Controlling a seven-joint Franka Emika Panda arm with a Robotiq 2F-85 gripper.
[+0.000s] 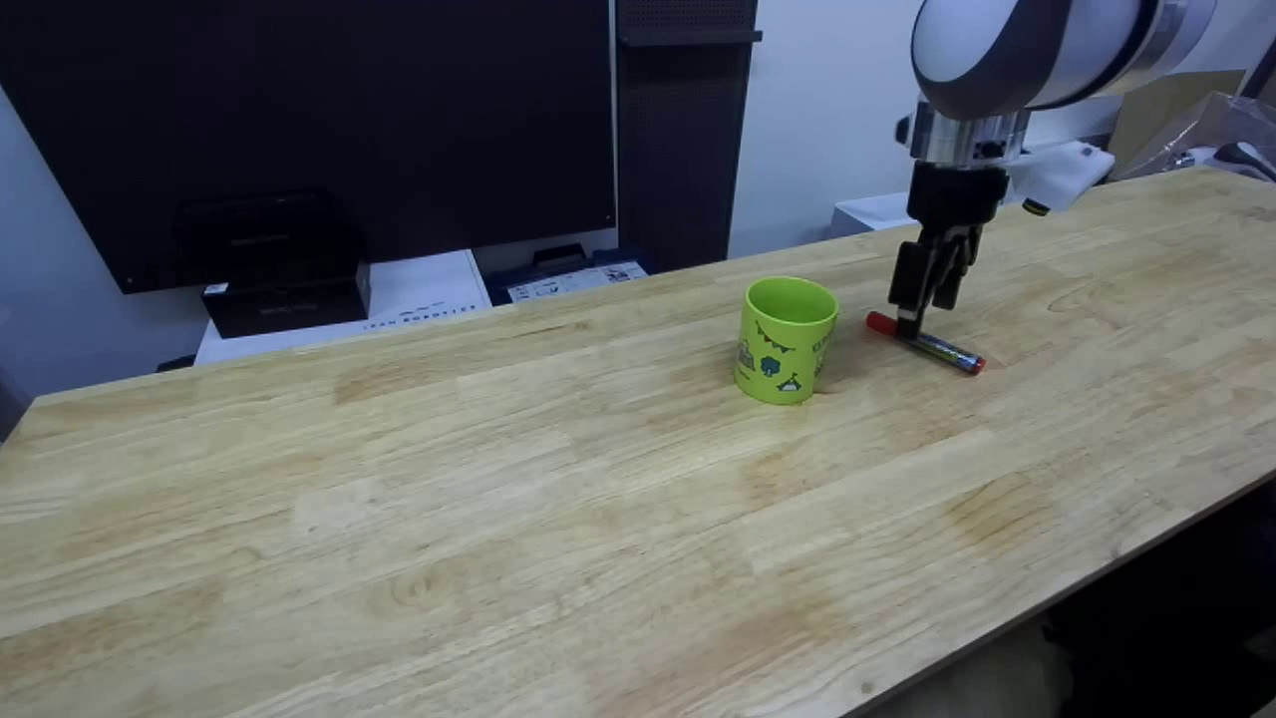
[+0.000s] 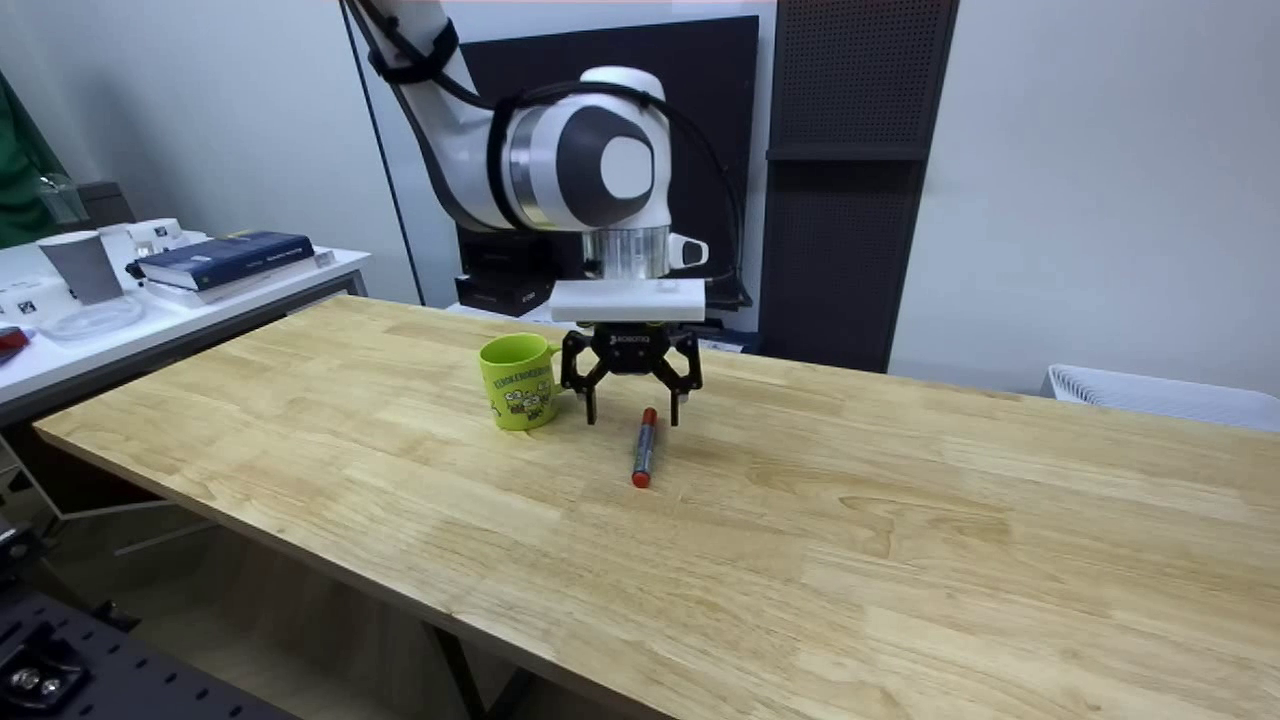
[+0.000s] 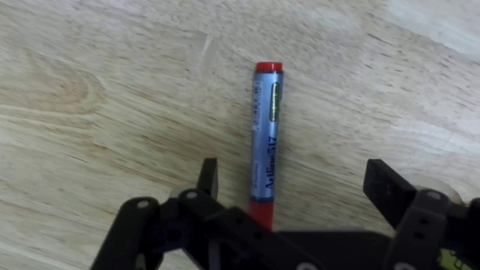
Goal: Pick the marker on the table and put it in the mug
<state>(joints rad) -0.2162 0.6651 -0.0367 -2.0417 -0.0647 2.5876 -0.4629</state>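
Near marker (image 2: 645, 448): mug (image 2: 520, 387) | side table (image 2: 175, 312): blue book (image 2: 226, 260) | claw (image 2: 633, 419) spread wide, holding nothing

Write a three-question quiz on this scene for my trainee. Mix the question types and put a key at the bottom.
1. Fill in the blank: Both ends of the marker are coloured ____.

2. True or false: The tool is open and grips nothing.

3. Multiple choice: How is the mug placed?
a) Lying on its side
b) Standing upright on the table
c) Turned upside down

Key
1. Red
2. True; in the wrist view, gaps show on both sides of the marker.
3. b
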